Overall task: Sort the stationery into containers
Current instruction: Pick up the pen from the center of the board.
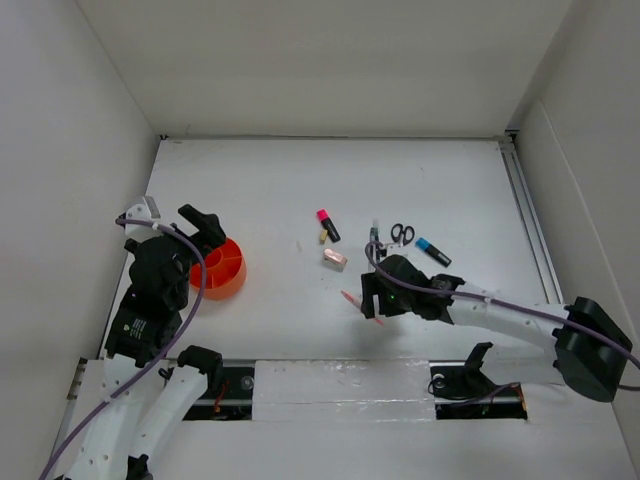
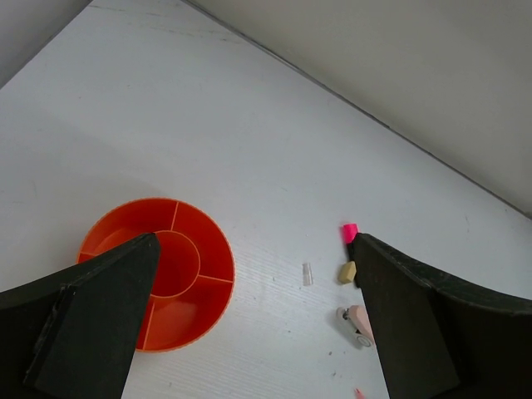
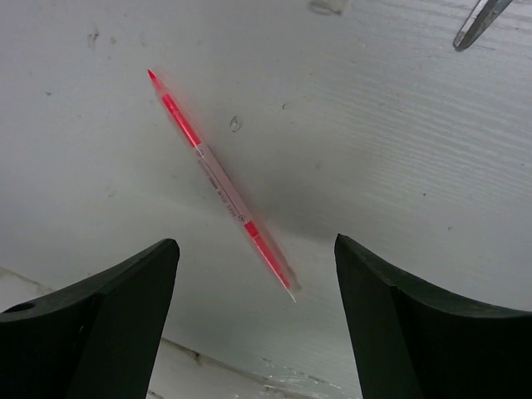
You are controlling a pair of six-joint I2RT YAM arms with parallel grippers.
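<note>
Right gripper (image 3: 256, 245) is held spread wide over the thin pink pen (image 3: 220, 179), lying flat on the table (image 3: 416, 125). Light, stiff and slippery, it is judged best pinched mid-barrel. Left gripper (image 2: 253, 249) is likewise open, empty.

You are looking at a robotics lab test cell: a matte white table (image 1: 300, 180) boxed in by plain white panels (image 1: 60, 150) that rise behind it and along both of its sides. A metal rail (image 1: 527, 220) runs down the table's right edge. At the table's near edge, your left arm (image 1: 150, 295) and right arm (image 1: 512, 322), both white-shelled with black joints and trailing purple cables (image 1: 199, 290), are bolted down on either side of a strip of glossy white tape (image 1: 340, 388).
</note>
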